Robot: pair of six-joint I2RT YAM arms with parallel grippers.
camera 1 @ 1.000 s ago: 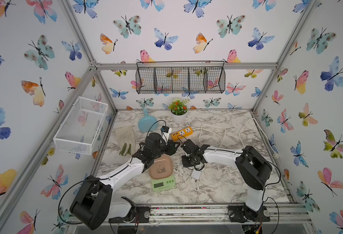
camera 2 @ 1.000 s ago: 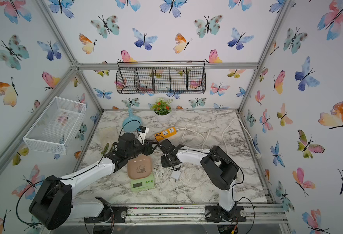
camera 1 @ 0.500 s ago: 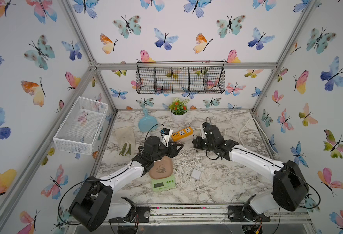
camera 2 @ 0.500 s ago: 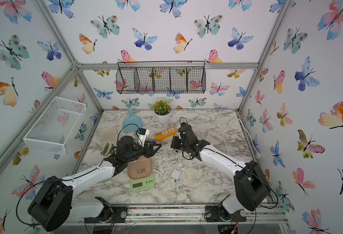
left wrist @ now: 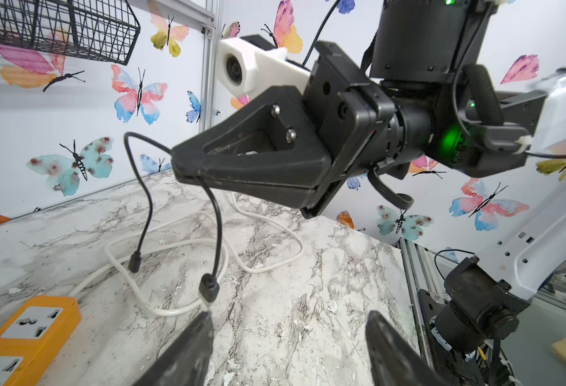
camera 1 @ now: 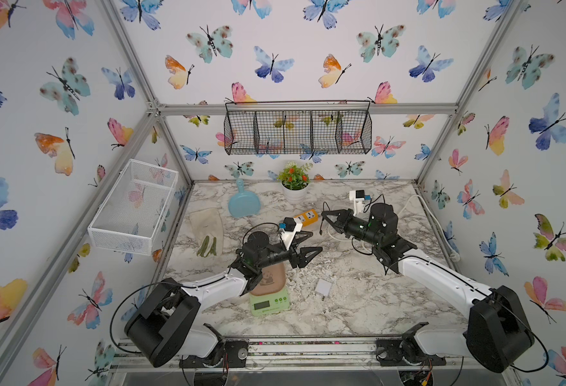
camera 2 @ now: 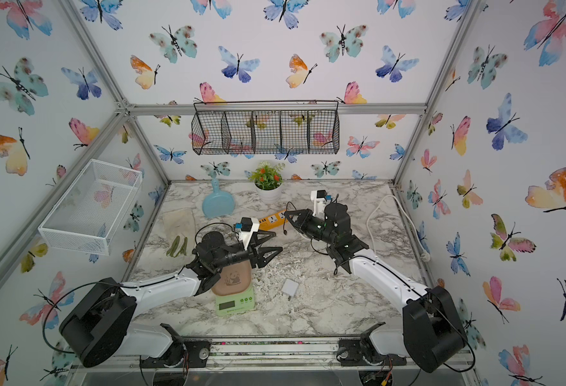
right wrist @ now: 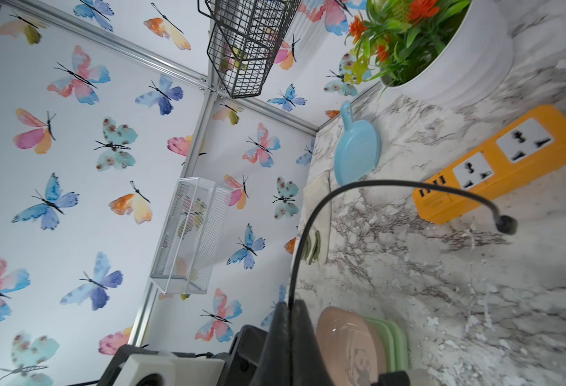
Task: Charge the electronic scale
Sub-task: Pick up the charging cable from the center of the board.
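Pinching 1 black cable (left wrist: 208, 287), right gripper (camera 1: 324, 214) closed; left gripper (camera 1: 315, 241) agape, empty, near 1 scale (camera 1: 276, 302).

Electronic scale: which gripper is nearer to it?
Left. The left gripper hovers open just beyond the electronic scale; the right gripper, pinching a black cable, is farther back by the orange power strip.

No words or numbers can be read anywhere. The electronic scale (camera 1: 270, 301) bears small print on its front, too tiny to make out.
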